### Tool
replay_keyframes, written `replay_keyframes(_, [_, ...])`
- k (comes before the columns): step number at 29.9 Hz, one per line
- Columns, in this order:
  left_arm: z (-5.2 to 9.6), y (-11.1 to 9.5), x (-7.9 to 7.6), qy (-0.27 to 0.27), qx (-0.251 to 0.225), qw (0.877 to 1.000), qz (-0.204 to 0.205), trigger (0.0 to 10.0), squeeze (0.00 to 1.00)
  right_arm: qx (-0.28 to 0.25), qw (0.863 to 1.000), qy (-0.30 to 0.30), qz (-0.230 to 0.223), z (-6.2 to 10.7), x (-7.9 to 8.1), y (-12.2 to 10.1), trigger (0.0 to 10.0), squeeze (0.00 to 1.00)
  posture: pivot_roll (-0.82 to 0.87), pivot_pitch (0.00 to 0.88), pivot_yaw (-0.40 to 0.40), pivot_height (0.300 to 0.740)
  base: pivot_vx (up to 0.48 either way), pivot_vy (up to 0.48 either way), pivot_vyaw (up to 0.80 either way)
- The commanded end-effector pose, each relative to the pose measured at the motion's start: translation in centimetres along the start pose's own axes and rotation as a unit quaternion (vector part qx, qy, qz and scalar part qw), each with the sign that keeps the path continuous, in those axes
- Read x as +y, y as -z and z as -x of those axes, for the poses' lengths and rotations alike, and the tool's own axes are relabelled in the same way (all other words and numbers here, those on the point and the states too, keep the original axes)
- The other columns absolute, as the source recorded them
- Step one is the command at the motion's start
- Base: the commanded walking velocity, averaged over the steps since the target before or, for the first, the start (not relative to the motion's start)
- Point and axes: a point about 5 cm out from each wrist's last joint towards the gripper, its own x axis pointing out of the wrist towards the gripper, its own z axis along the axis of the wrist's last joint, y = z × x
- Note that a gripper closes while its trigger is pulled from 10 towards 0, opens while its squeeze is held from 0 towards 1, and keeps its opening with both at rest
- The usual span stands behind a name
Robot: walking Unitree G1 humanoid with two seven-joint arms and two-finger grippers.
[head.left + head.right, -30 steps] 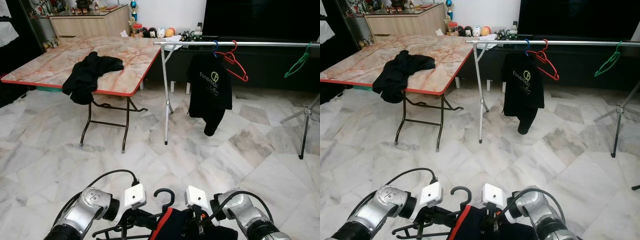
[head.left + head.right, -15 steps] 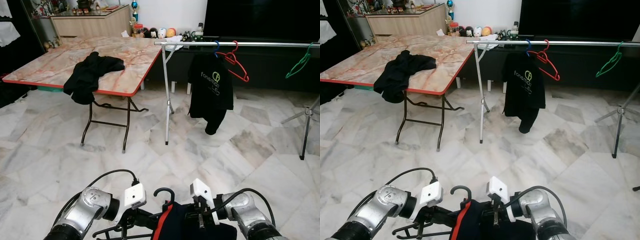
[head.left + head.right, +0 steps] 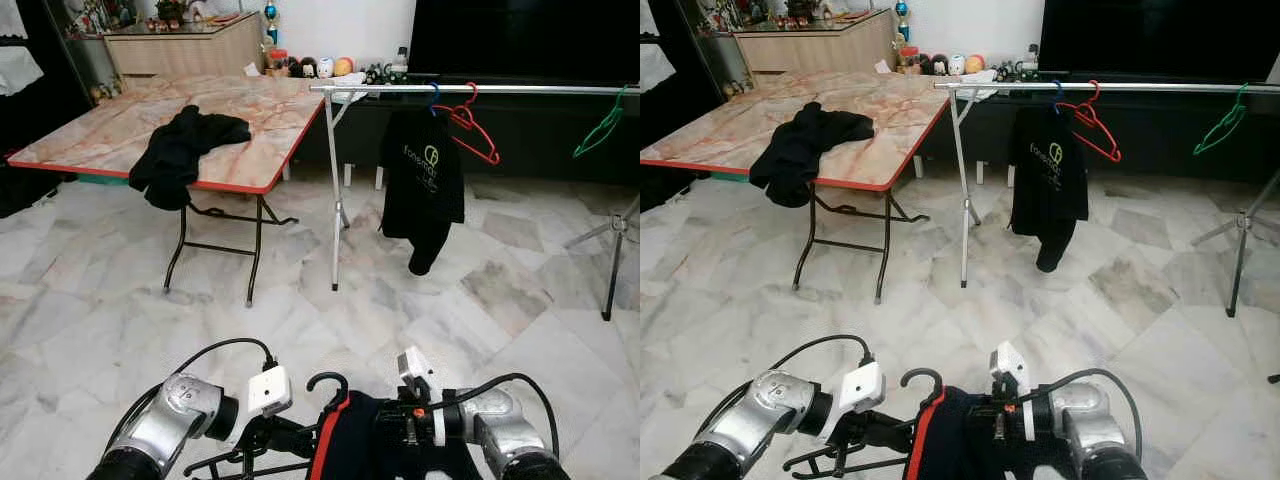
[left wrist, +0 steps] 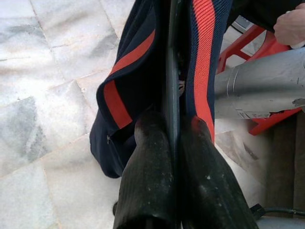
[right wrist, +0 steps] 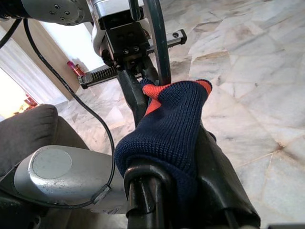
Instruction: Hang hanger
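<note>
The drying rail (image 3: 470,89) is my landmark; it stands across the room, well apart from me. On it hang a black shirt (image 3: 422,180), a red hanger (image 3: 472,125) beside that shirt, and a green hanger (image 3: 600,125) further along toward my right. To my left of the rail stands a folding table (image 3: 90,140) with a dark garment (image 3: 180,150) lying over its edge.

The black hanger (image 3: 325,383) that I must hang is far from the rail, low in front of my body, with a navy sweater (image 3: 960,440) with red stripes on it. My left gripper (image 4: 172,138) is closed on the thin bar of the hanger, which passes between the two fingers. My right gripper (image 5: 171,171) is clamped on the knitted cloth of the sweater, near the collar.

I judge the hanger to be light, stiff and a little smooth, so it can turn in a loose grip. The sweater is soft and can slip off one shoulder. The bar close to the hook seems the best place to hold, leaving the hook free for the rail.
</note>
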Motion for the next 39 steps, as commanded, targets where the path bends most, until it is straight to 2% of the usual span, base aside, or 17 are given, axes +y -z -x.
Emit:
replay_keyframes(1, [0.5, 0.2, 0.3, -0.006, 0.009, 1.0, 0.005, 0.0, 0.0, -0.019, 1.0, 0.003, 0.008, -0.1, 0.0, -0.6, 0.0, 0.0, 0.05, 0.006, 0.091, 0.74, 0.0, 0.0, 0.0])
replay_keyframes(5, [0.5, 0.2, 0.3, -0.006, 0.008, 1.0, 0.006, 0.0, 0.0, -0.013, 1.0, 0.01, 0.001, -0.1, 0.1, 0.0, 0.0, 0.0, 0.05, 0.013, 0.091, 0.74, 0.0, 0.0, 0.0])
replay_keyframes(11, [0.5, 0.1, 0.4, -0.01, 0.009, 1.0, 0.004, 0.0, 0.0, 0.056, 0.998, 0.03, 0.001, 0.0, 0.4, 2.0, 0.0, 0.0, 0.05, 0.021, 0.091, 0.74, 0.0, 0.0, 0.0])
replay_keyframes(20, [0.7, 0.1, 0.5, -0.013, 0.008, 1.0, 0.004, 0.0, 0.0, 0.041, 0.998, 0.052, -0.014, 0.5, 0.5, 2.6, 0.0, 0.0, 0.05, 0.034, 0.095, 0.74, 0.0, 0.0, 0.0])
replay_keyframes(28, [1.5, 0.8, 0.4, -0.02, 0.016, 1.0, 0.01, 0.0, 0.0, -0.029, 0.995, 0.092, -0.036, 2.1, 0.1, 2.0, 0.0, 0.0, 0.04, 0.043, 0.1, 0.74, 0.0, 0.0, 0.0])
replay_keyframes(31, [2.3, 1.8, 0.1, -0.028, 0.022, 0.999, 0.023, 0.0, 0.0, -0.065, 0.991, 0.111, -0.047, 3.8, 0.2, 1.9, 0.0, 0.0, 0.04, 0.045, 0.101, 0.74, 0.0, 0.0, 0.0])
replay_keyframes(35, [3.0, 2.6, -0.1, -0.037, 0.029, 0.998, 0.033, 0.0, 0.0, -0.052, 0.99, 0.12, -0.05, 4.8, 0.6, 2.7, 0.0, 0.0, 0.04, 0.049, 0.104, 0.74, 0.0, 0.0, 0.0])
replay_keyframes(39, [4.4, 3.3, -0.1, -0.054, 0.034, 0.997, 0.042, 0.0, 0.0, -0.005, 0.989, 0.137, -0.056, 6.2, 1.2, 4.3, 0.0, 0.0, 0.04, 0.057, 0.107, 0.74, 0.0, 0.0, 0.0])
